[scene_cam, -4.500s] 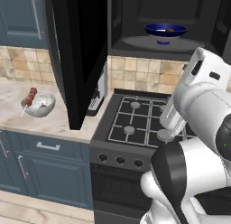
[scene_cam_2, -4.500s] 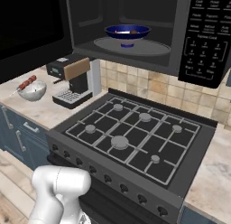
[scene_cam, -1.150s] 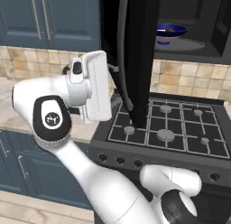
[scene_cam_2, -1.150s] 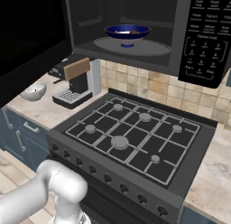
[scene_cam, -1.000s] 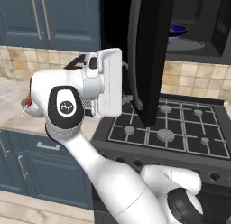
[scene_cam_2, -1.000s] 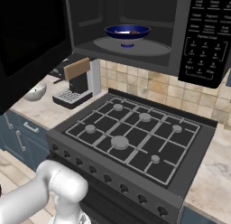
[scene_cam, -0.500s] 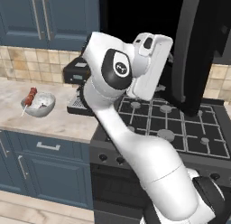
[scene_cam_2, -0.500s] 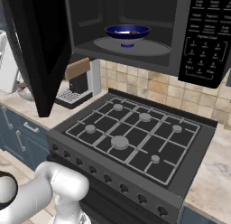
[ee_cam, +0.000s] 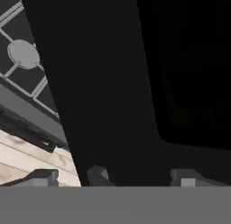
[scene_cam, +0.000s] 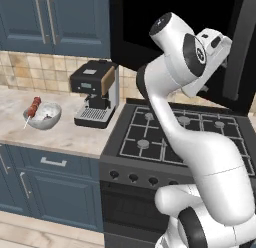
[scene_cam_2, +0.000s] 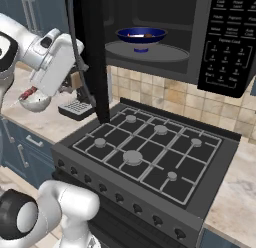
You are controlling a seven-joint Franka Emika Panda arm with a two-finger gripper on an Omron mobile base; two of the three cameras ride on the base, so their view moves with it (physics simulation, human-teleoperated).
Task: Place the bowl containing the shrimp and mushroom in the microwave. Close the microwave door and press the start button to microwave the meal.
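The dark blue bowl (scene_cam_2: 141, 36) stands on the grey turntable (scene_cam_2: 160, 53) inside the black microwave (scene_cam_2: 227, 37). Small orange and pale pieces of the meal (scene_cam_2: 140, 35) lie in it; I cannot tell shrimp from mushroom. The microwave door (scene_cam_2: 92, 52) stands about halfway swung, edge-on to the cavity. My gripper (scene_cam_2: 81, 67) is open and pressed against the door's outer face. In the hand view the black door (ee_cam: 103, 83) is right in front of the two spread fingertips (ee_cam: 97, 175). From the left, the gripper (scene_cam: 223, 57) leans on the door (scene_cam: 241, 47).
A gas stove (scene_cam_2: 145, 152) lies below the microwave. To its left on the counter stand a black coffee machine (scene_cam: 95, 89) and a pale grey bowl with a meat skewer (scene_cam: 42, 114). Blue cabinets (scene_cam: 50, 17) hang above.
The door has swung from wide open toward the microwave, and the arm has swept right along with it, hand against the door's outer face. The bowl has not moved.
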